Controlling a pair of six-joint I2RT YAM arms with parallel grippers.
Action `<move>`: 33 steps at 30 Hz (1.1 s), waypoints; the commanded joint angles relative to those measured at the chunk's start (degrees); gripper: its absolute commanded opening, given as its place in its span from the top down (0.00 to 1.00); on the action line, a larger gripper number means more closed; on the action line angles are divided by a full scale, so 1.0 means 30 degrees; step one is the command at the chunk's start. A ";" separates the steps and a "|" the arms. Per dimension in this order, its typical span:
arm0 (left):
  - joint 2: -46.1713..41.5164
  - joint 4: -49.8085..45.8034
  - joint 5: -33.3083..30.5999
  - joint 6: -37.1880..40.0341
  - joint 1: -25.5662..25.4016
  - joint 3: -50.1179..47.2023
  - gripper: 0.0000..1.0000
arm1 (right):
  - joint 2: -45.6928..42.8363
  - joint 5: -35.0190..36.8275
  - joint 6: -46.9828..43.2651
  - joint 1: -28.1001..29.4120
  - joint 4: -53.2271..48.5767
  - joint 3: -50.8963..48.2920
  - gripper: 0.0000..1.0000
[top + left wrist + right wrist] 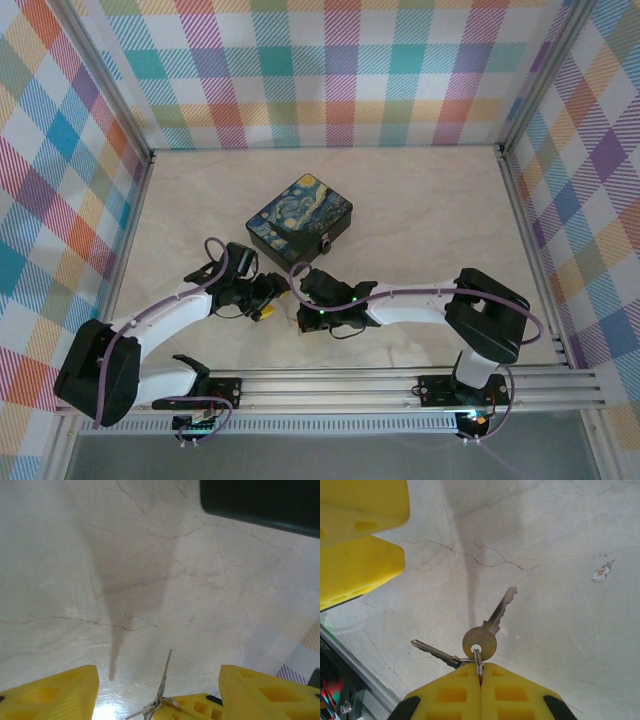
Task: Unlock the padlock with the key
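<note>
Marble tabletop (430, 220), plaid walls on three sides. Both arms reach in from the near edge and meet mid-table, tip to tip.

Right gripper (480, 695): fingers clenched flat together on the ring (478, 660). So the key (487, 630) is off the table, held out by its ring past the fingertips with its blade pointing away from the gripper. A second key (432, 651) on the same ring splays off to the side.

Left gripper (159, 695): fingers apart, one on each side of the key. They aren't touching it and hold nothing. In the left wrist view the key blade sticks up in the gap between them.

Further out is the dark box (300, 222) with the starry-night print. The padlock (327, 243) looks to sit at the near-right edge of the box. It's too small in the top view to read the keyhole or which way it faces.

My read on the step: a handover or regrip. A key held only by its ring will swing, so it can't be pushed into a lock like that.

Next move needs:
- left fingers to pinch the flat head of the key squarely, with the blade sticking out clear
- right to let go of the ring only once that pinch is firm
- the second key kept out of the pinch
- then the carry to the padlock, with right free to steady the lock body
</note>
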 commanded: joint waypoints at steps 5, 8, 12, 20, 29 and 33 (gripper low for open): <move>-0.0411 0.1399 0.1438 0.0293 -0.0262 -0.0433 0.53 | -0.0732 -0.1450 0.0228 -0.1048 -0.0056 0.0025 1.00; -0.0284 0.1425 0.1968 0.1383 -0.0266 -0.0183 0.53 | -0.1131 -0.2142 0.0210 -0.1533 0.0023 -0.0075 1.00; -0.0050 0.1091 0.1738 0.2357 -0.0285 0.0080 0.53 | -0.1079 -0.2391 -0.0168 -0.1919 -0.0883 0.0289 1.00; 0.0318 0.1402 0.1583 0.3056 -0.0153 0.0104 0.51 | -0.0707 -0.3012 -0.0091 -0.2415 -0.1345 0.0033 1.00; 0.0041 -0.1471 0.0485 0.4463 0.0449 0.1373 0.49 | -0.0618 -0.3146 0.0375 -0.3033 -0.1326 -0.1750 0.91; 0.0032 -0.1880 0.0340 0.4757 0.0562 0.1749 0.48 | -0.0949 -0.2967 0.0269 -0.3198 -0.1607 -0.2006 0.81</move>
